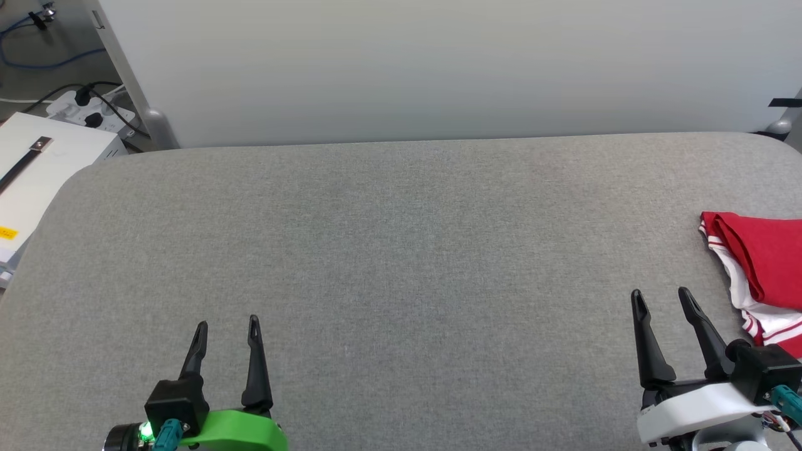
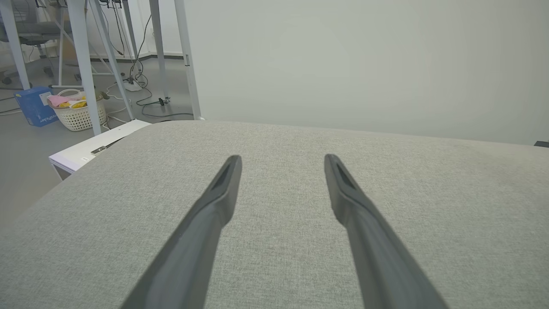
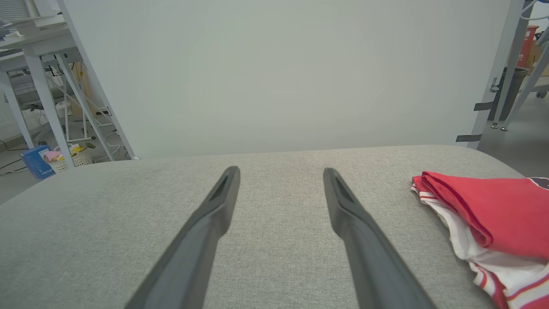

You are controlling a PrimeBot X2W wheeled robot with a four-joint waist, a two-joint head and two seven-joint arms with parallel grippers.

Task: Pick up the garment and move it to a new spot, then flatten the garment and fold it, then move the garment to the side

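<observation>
The red and white shirt (image 1: 761, 263) lies folded on the grey padded table (image 1: 401, 219), far over at 3 o'clock in the head view. The picture's edge cuts it off, so I cannot tell how far it goes. A red part lies on top. White cloth with red stripes peeks out from under it on the near side. In the right wrist view the shirt (image 3: 484, 214) sits at 4 o'clock and is cut off again. A small dark patch at that edge is too little to read.

The left gripper (image 1: 227, 322) is at 7 o'clock in the head view, with a green piece below its fingers. Its two dark fingers stand apart and hold nothing. From its own wrist view the left gripper (image 2: 282, 159) hangs over bare grey cloth.

The right gripper (image 1: 661, 293) is at 5 o'clock, near the shirt but not touching it. Its fingers are spread wide too, with nothing between them, as the right wrist view (image 3: 281, 171) shows.

A big white board (image 1: 438, 62) stands behind the table and hides the room there. A white box (image 1: 37, 169) at 9 o'clock is partly cut off. A basket (image 2: 79, 113) stands on the floor at 10 o'clock in the left wrist view, its colourful things too small to name.
</observation>
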